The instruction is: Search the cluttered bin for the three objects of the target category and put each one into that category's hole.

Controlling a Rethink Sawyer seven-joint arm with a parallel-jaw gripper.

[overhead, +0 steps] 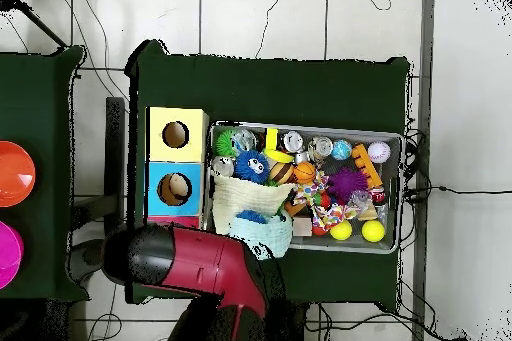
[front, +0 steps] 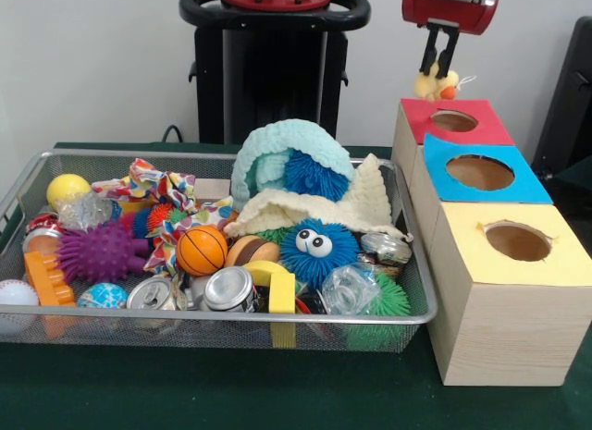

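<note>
We see the black two-fingered gripper (front: 440,71) closed on a small yellow rubber duck (front: 435,84), hanging above the red-topped wooden box (front: 453,121).

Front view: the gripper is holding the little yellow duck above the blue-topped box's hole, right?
Not quite. In the front view the gripper is holding the little yellow duck above the red-topped box, the farthest of the three, not the blue-topped box.
</note>
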